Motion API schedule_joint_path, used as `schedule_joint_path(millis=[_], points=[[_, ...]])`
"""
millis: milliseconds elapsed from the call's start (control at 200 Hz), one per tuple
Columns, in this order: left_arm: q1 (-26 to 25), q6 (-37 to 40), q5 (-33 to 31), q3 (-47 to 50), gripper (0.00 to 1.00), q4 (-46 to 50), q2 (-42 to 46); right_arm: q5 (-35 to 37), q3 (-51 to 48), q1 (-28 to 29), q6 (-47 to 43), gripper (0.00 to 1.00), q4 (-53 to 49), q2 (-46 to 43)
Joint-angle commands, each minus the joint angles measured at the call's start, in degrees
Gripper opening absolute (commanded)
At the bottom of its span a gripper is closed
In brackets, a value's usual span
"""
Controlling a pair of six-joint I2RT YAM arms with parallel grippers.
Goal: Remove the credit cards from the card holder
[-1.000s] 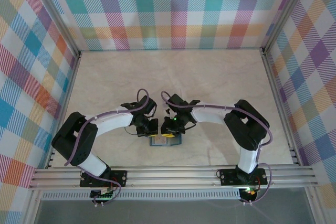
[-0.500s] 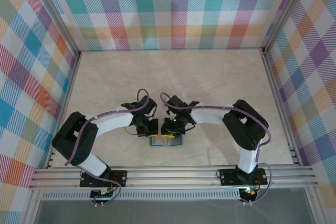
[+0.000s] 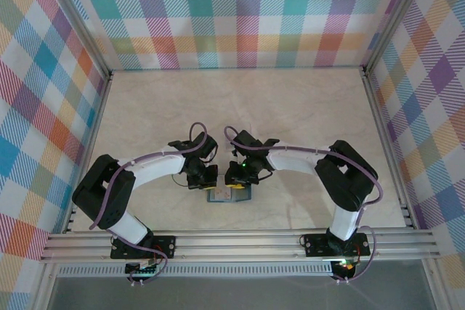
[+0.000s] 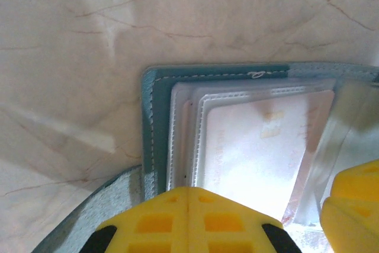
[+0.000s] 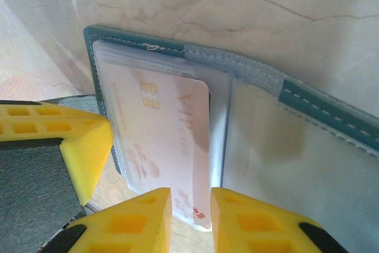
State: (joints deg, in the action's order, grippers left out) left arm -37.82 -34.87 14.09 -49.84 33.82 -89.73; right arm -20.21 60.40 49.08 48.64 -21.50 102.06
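Note:
The teal card holder (image 3: 229,194) lies open on the marble table by the near edge, both grippers over it. My left gripper (image 4: 188,189) is shut, its yellow fingertips pressing on the card holder's (image 4: 155,122) left part beside the clear sleeves. A pale pinkish credit card (image 4: 260,140) sits in the sleeve. In the right wrist view that credit card (image 5: 166,122) sticks part way out of the card holder (image 5: 331,111). My right gripper (image 5: 190,197) stands narrowly open, with the card's lower corner in the gap between its jaws. Whether other credit cards lie underneath is hidden.
The marble tabletop (image 3: 240,107) stretches away beyond the arms. An aluminium rail (image 3: 240,241) runs along the near edge and plaid walls (image 3: 240,12) close in the other three sides. The two grippers work almost touching each other.
The right arm has shifted slightly, its elbow swinging a little outward. The left arm and the card holder have stayed put.

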Motion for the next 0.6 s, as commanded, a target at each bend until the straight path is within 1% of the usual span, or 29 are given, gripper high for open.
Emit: schedule_joint_path(millis=[0,205,415,595], points=[[-1.98,1.12,-1.91,-3.45,0.05,4.50,0.80,-1.37,-0.52,-0.48,-0.83,0.25,0.11,-0.40],[-2.96,1.20,-2.38,-4.41,0.04,5.13,0.05,-5.07,-1.37,-0.53,0.13,0.24,5.88,0.24],[-2.94,0.97,-1.77,-3.51,0.03,3.38,-1.47,-3.79,-0.02,-0.66,-0.81,0.24,4.74,3.09],[-2.95,0.46,-1.37,-2.55,0.05,1.85,-2.62,-2.27,-0.41,-0.65,-1.19,0.24,3.63,4.42]])
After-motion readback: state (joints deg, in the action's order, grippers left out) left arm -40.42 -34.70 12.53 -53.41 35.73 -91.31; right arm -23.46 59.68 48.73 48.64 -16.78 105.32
